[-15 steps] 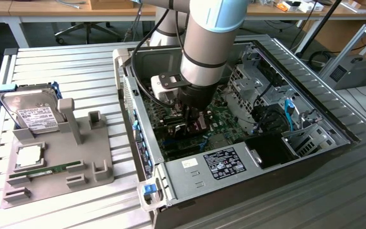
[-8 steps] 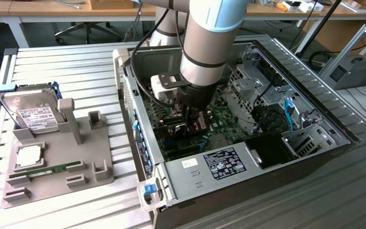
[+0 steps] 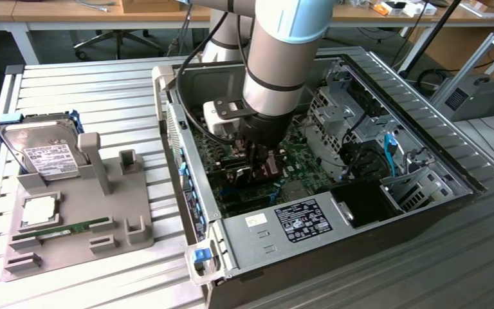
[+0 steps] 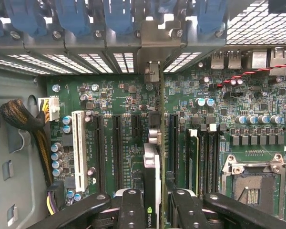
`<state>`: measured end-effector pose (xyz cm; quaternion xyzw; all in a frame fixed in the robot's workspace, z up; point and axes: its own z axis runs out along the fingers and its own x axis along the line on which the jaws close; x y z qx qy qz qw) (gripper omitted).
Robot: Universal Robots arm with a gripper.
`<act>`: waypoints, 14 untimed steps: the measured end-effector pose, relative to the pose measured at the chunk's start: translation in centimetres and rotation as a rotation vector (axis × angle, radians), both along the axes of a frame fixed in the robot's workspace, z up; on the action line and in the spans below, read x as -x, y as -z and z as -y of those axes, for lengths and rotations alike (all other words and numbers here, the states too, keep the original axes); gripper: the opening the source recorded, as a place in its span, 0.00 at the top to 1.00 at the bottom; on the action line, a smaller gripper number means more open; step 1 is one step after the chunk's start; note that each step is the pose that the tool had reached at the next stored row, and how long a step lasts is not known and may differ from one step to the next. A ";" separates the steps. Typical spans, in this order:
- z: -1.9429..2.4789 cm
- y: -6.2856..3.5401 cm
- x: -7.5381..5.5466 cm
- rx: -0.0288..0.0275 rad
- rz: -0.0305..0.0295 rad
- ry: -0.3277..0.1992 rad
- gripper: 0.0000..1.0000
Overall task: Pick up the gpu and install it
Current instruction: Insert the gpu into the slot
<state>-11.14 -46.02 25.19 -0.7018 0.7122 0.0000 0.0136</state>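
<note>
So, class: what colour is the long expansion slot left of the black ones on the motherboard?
White; the slot shows best in the wrist view.

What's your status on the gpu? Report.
Hand shut on gpu, inside the case. Card edge-on above the board, bracket up near the rear slot openings. Nothing visible blocking the slot.

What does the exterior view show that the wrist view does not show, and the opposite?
Exterior view alone: the hard drive standing in the grey holder beside the computer case, and the memory stick lying there. Wrist view alone: the white slot and the bare processor socket. Both: the gripper shut on the gpu above the green motherboard.
</note>
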 end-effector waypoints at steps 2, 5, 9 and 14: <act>0.00 0.11 0.0 -0.0005 0.0002 0.002 0.73; 0.00 0.12 0.0 -0.0002 0.0001 0.003 0.73; -0.01 0.12 0.0 -0.0003 0.0001 0.006 0.73; -0.05 0.13 0.0 -0.0004 0.0002 0.015 0.73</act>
